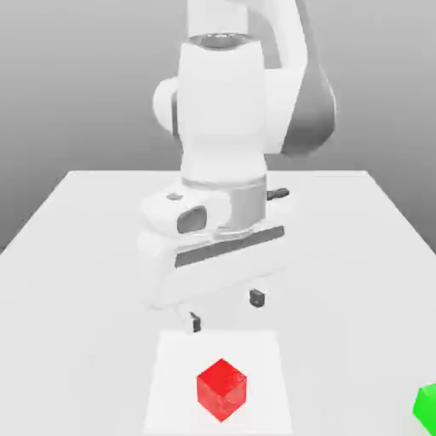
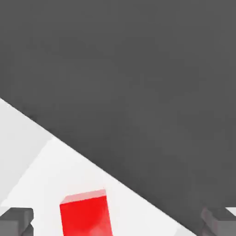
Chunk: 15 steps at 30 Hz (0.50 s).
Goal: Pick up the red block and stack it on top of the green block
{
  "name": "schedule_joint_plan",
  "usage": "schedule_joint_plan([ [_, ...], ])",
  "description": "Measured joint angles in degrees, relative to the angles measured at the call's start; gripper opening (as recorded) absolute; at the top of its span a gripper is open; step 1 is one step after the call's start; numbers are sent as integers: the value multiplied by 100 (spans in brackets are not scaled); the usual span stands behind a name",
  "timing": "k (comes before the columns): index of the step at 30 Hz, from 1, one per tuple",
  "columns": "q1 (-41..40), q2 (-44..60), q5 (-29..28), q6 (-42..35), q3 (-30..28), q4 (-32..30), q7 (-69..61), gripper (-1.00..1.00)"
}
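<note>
Overhead, the gripper (image 1: 226,311) hangs above the table (image 1: 77,247) with its two dark fingertips (image 1: 195,323) spread apart and nothing between them. The fingers sit on a slant in the exterior view: the one toward that view's left is lower in the picture, the other is higher and toward the right.

Going from the exterior view's left to its right, the first thing is bare table beside the hand. Next comes the red block (image 1: 221,389), nearer the camera than the fingertips and roughly level with the gap between them. It rests flat on a paler square patch (image 1: 170,383) of the table, apart from both fingers. The block is a cube, so it has no long axis; it is turned so that one vertical edge faces the camera, with two side faces angling away.

In the hand view the red block (image 2: 85,214) lies between the two fingertips (image 2: 16,220), much closer to one than to the other and touching neither.

Farthest toward the exterior view's right, the green block (image 1: 426,405) sits on the table at the picture's edge, well apart from the gripper and from the red block, cut off by the frame.
</note>
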Motion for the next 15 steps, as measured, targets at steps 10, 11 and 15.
schedule_joint_plan([
  [10, -273, 1588, 291, 1135, 333, 20, -631, -100],
  [11, -274, 1588, 289, 1131, 334, 21, -629, -100],
  [15, -282, 1585, 285, 1126, 341, 19, -628, -100],
])
